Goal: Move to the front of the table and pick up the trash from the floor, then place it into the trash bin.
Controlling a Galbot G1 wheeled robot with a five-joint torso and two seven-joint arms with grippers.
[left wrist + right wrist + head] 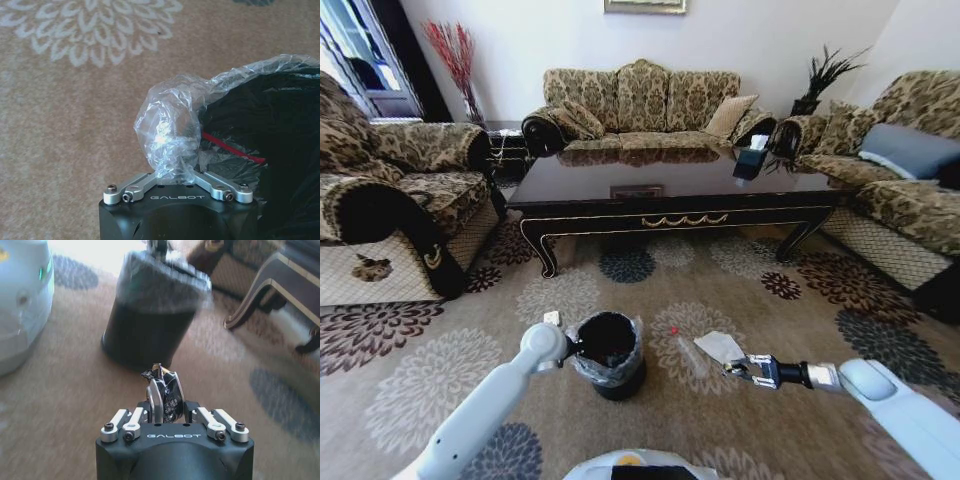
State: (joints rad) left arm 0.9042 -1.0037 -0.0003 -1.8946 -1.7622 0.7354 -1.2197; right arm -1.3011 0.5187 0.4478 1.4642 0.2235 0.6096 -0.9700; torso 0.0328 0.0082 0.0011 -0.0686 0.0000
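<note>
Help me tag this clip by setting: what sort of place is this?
Most likely a home living room: patterned sofas ring a glossy dark coffee table on a floral carpet, with a small lined trash bin on the floor.

The table [680,195] stands across the carpet [800,330], with a sofa [645,105] behind it, an armchair [390,190] to its left and another sofa [890,180] to its right. A tissue box [752,160] sits on the table's right end. Before the table, on the carpet, stands the bin [608,355]. Right of the bin lie a bottle [688,352] and, further right, a paper sheet [722,346]. The left gripper [574,349] is at the bin's left rim; the right gripper [738,367] is by the paper.
</note>
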